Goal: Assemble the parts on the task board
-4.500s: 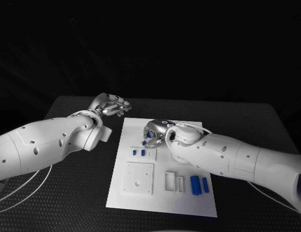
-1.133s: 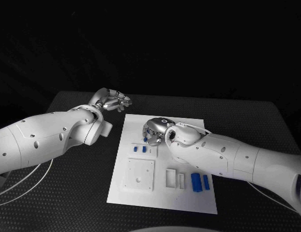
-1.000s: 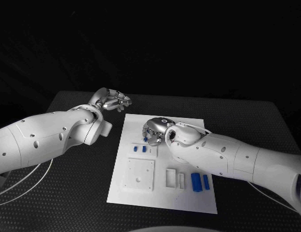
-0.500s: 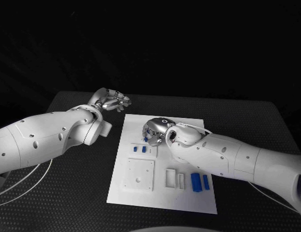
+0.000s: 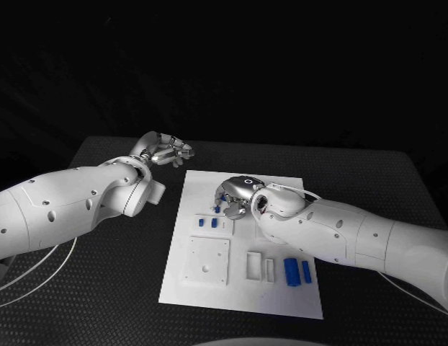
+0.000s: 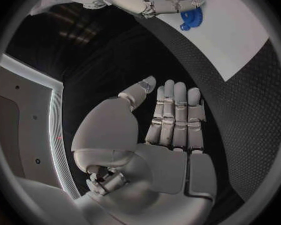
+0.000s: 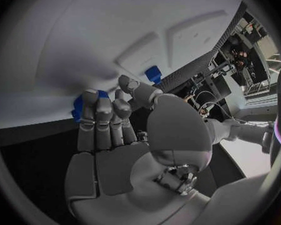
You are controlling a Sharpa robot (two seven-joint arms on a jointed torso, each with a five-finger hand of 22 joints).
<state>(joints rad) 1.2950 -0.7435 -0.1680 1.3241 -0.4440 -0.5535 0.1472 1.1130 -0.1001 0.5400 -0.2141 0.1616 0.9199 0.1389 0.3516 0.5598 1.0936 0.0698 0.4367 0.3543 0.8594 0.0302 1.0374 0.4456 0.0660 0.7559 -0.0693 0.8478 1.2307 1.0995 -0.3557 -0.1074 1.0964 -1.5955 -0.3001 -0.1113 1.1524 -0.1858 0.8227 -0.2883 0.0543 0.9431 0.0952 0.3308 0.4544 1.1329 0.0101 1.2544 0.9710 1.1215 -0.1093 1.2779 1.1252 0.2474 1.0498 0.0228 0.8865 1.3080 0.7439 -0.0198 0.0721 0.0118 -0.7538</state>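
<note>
Currently, the left hand (image 5: 165, 153) hovers over the worktop (image 5: 99, 288) just off the far-left corner of the task board (image 5: 287, 303); the left wrist view shows its fingers (image 6: 175, 110) extended side by side and holding nothing. Next, on the board, two small blue parts (image 5: 212, 223) stand in a holder near the left edge, with a larger white fixture in front of them toward the near edge. The right hand (image 5: 237, 196) sits over the far half of the board, fingers curled down beside a blue part (image 5: 218, 209); in the right wrist view blue shows at the fingertips (image 7: 98, 102), but whether the part is gripped or only touched cannot be told. Two longer blue parts (image 5: 296, 274) lie side by side toward the near-right corner, long axes running far to near. Judged from position, the right hand is the nearer to every part.
</note>
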